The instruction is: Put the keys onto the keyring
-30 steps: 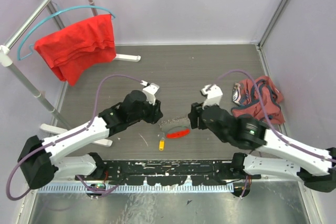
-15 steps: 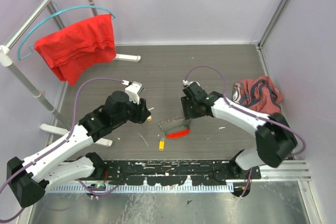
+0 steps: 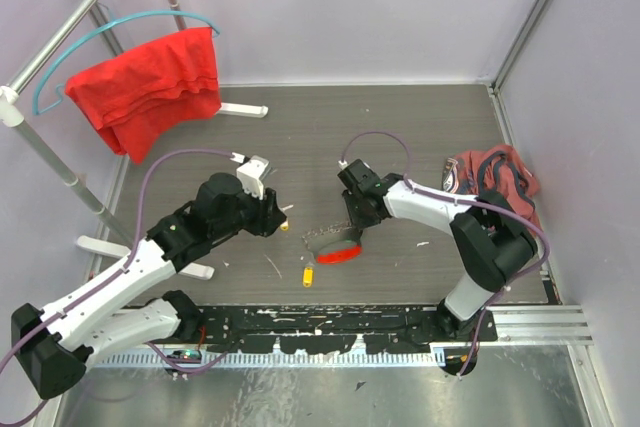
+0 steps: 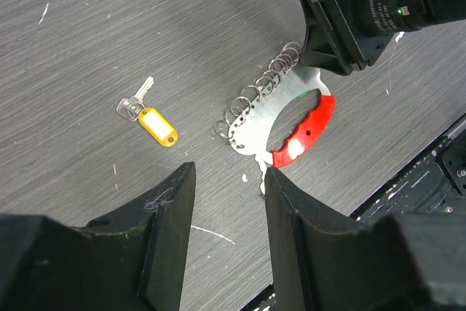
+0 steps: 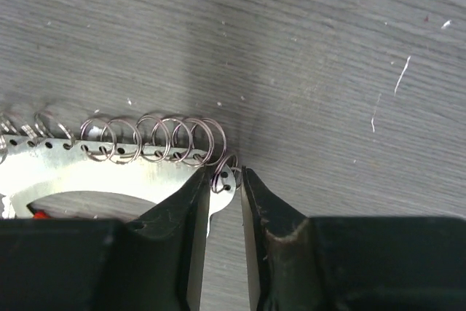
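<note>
The keyring (image 3: 338,253), a red bar on a silver plate edged with several wire rings, lies on the dark table. In the right wrist view the keyring's plate (image 5: 109,169) ends in a small tab, which sits between my right gripper's (image 5: 226,172) jaws; they are closing around that tab and its ring. Seen from above, the right gripper (image 3: 352,227) is at the keyring's far end. One of the keys, with a yellow tag (image 3: 308,274), lies loose near the keyring (image 4: 255,125); the same key (image 4: 156,125) shows from the left wrist. My left gripper (image 4: 229,172) hovers open and empty to the left (image 3: 278,217).
A red cloth (image 3: 150,82) hangs on a hanger at the back left, on a metal rack whose white foot (image 3: 240,109) rests on the table. Crumpled reddish clothing (image 3: 490,187) lies at the right. A black rail (image 3: 320,319) runs along the near edge.
My right arm swung in from the right to the keyring's end and its jaws narrowed around the tab. The left arm drew back to the left.
</note>
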